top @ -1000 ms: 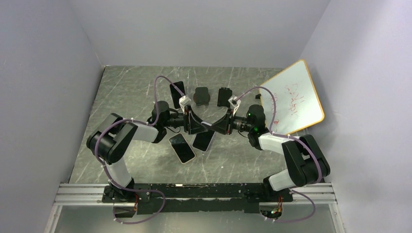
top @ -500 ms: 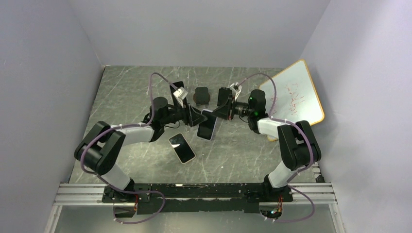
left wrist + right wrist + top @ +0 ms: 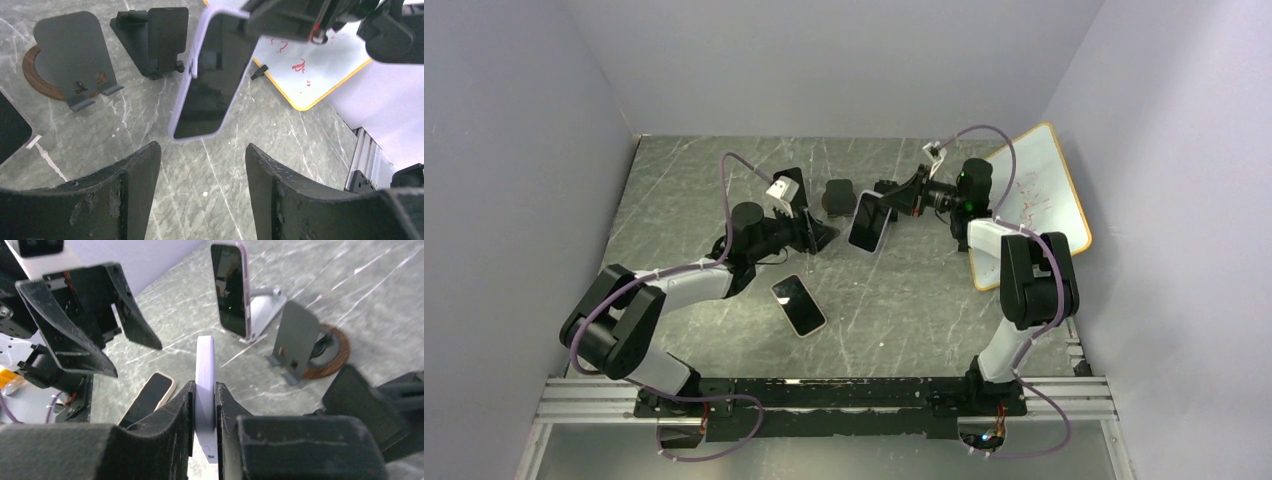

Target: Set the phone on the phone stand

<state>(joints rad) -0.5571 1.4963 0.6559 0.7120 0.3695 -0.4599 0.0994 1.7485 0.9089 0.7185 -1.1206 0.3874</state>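
Observation:
A lavender-cased phone (image 3: 867, 221) hangs in the air, pinched at its top end by my right gripper (image 3: 890, 205), just in front of a black stand (image 3: 886, 188). In the right wrist view the phone (image 3: 205, 355) stands edge-on between the shut fingers of the gripper (image 3: 204, 388). My left gripper (image 3: 821, 233) is open and empty, left of the phone; in its view (image 3: 202, 150) the phone (image 3: 210, 75) hangs ahead. A grey stand on a wooden disc (image 3: 839, 197) stands empty in the middle, and shows in the left wrist view (image 3: 75, 55).
A dark phone rests on a white stand (image 3: 790, 188) at the back left (image 3: 231, 290). Another phone (image 3: 799, 305) lies flat on the table (image 3: 147, 397). A whiteboard (image 3: 1036, 200) leans at the right wall. The black stand also shows in the left wrist view (image 3: 156, 40).
My right gripper has carried the lavender phone up and back toward the stands. My left gripper has come off the phone and drawn back to the left.

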